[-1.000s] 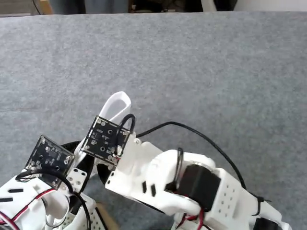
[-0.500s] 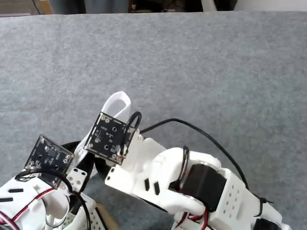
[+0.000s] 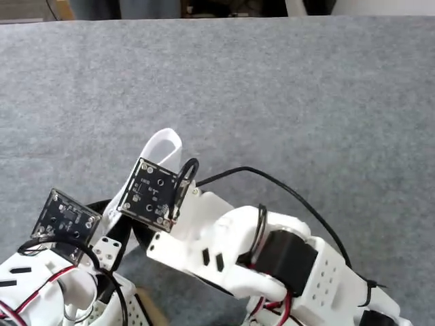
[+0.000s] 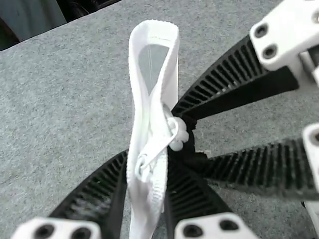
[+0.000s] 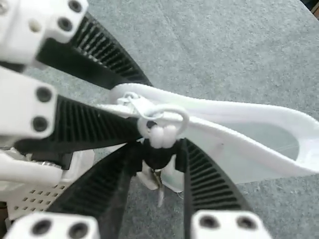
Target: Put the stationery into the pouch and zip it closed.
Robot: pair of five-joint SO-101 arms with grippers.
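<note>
the pouch (image 3: 163, 148) is held up off the table (image 3: 312, 88), standing on edge between the two arms at the near side. one end of it is pinched flat by the left gripper (image 4: 148, 167), whose jaws are pressed onto the fabric. the pull (image 5: 160, 133) is nipped by the right gripper (image 5: 157, 149), its jaws closed on it just beside the left one. whether the stationery is inside cannot be told.

the step in hand is judged to be the zipping. for it to go well, the pull should be drawn straight along the line of the zip, toward the free, gaping end of the pouch. the pinched end should be held fast so that the tape is kept taut. sideways drag is to be avoided, since the fabric could be bunched and the slider jammed. the hold on the small pull looks slight, so a slow draw is advised.

much open table is seen ahead and to both sides, and the far edge is well apart. room is tight only between the two grippers, where the fingers nearly touch, so the draw is best made away from the left one.
</note>
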